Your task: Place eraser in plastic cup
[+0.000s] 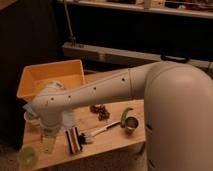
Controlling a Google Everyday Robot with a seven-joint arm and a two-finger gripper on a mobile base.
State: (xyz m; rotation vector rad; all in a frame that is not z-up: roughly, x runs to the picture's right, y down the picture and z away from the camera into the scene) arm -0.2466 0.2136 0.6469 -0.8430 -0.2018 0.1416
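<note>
The eraser (73, 140), a small block with dark, white and reddish-brown stripes, lies on the wooden table (112, 141) near its front edge. The translucent lime-green plastic cup (27, 156) stands at the table's front left corner. My gripper (48, 141) hangs down from the white arm (95, 92), just left of the eraser and up and to the right of the green cup. It hangs well above the table, apart from the eraser.
An orange bin (50, 76) sits at the back left. A white cup (31, 119) stands behind the gripper. Dark red grapes (100, 111), a white-handled brush (102, 131), a green item (125, 115) and a shiny metal cup (131, 124) lie to the right.
</note>
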